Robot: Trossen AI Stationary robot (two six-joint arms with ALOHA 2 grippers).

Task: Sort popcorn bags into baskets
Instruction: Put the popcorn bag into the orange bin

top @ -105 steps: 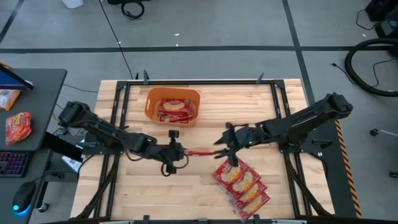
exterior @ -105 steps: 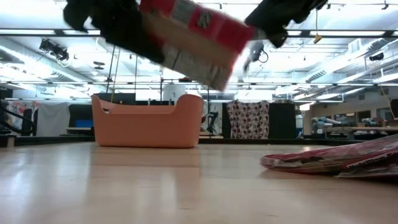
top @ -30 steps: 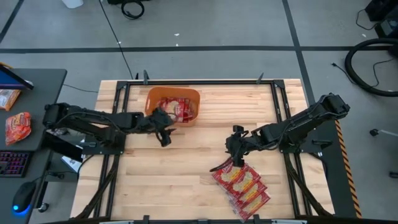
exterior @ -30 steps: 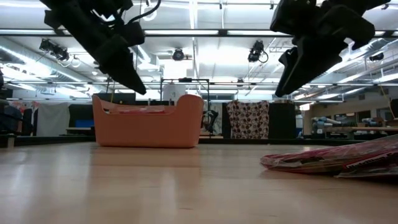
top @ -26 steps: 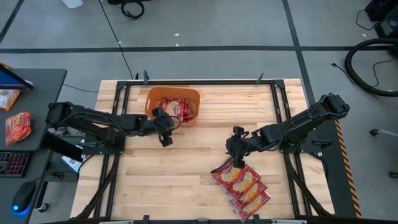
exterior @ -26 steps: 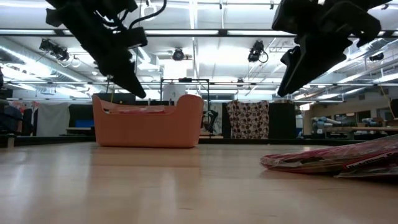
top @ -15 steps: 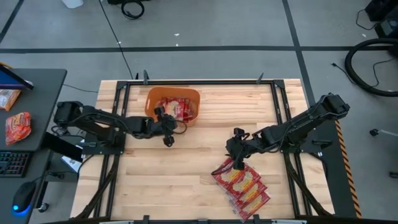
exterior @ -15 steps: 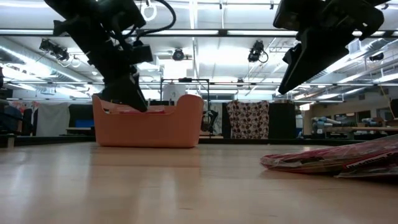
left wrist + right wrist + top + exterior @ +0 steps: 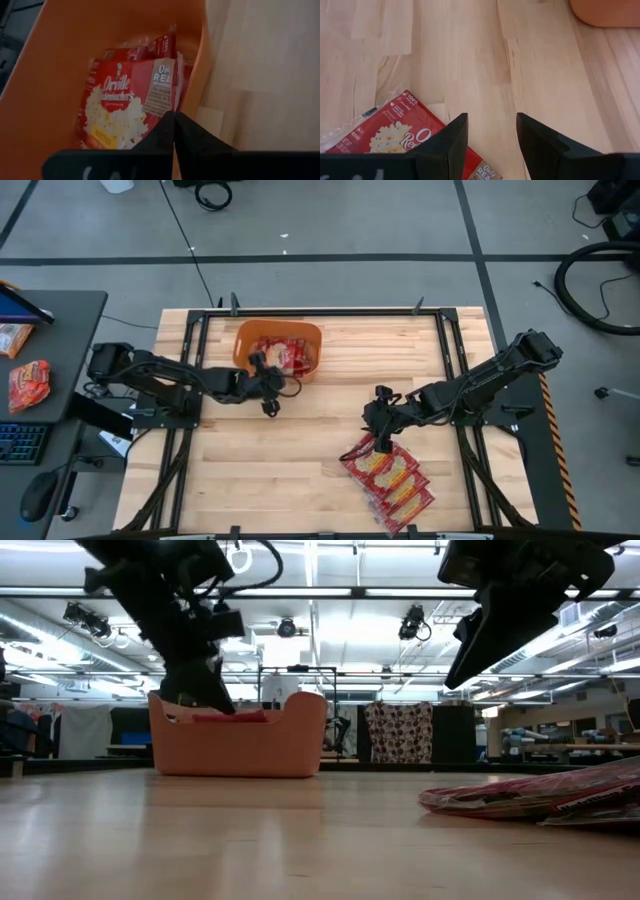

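Observation:
The orange basket stands at the table's far side, left of centre, with red popcorn bags lying flat inside; the top bag shows its popcorn picture. My left gripper is shut, its tips at the basket's near rim over the top bag's corner. My right gripper hangs open and empty above the wood, at the far-left corner of the pile of several bags lying near the table's near edge. One bag of that pile shows beside its fingers. My left gripper has its shut fingertips over the corner of the top bag in the basket; I cannot tell whether they touch it.
Bare wood lies between basket and pile. Black frame rails run along the table's sides. A side desk on the left carries a keyboard, a mouse and an orange-red packet.
My left gripper has come down toward the basket's near rim and shifted slightly toward the table's right. A red bag edge now shows a little higher above the basket's rim in the low view.

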